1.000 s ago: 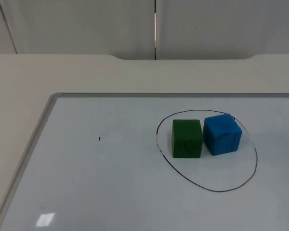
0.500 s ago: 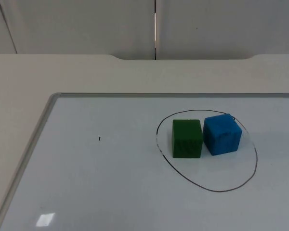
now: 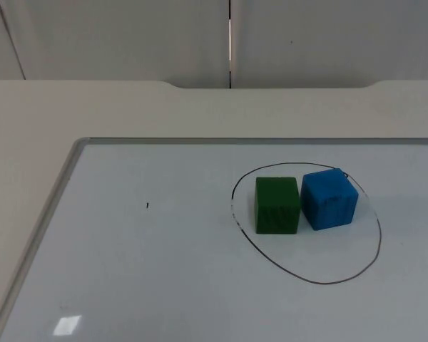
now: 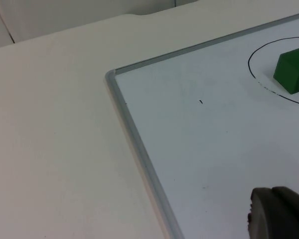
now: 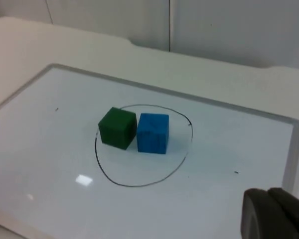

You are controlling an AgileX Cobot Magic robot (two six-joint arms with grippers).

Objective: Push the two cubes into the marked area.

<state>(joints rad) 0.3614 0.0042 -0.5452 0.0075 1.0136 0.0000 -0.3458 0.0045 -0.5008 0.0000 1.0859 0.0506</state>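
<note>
Cubes, the green cube (image 3: 277, 205) and blue cube (image 3: 329, 199), sat touching inside the drawn oval (image 3: 306, 224) on the whiteboard (image 3: 164, 271), well apart from both hands, whose fingers were shut.

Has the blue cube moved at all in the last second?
No. The blue cube sits at the same spot inside the drawn ring, still right beside the green cube, as before.
</note>
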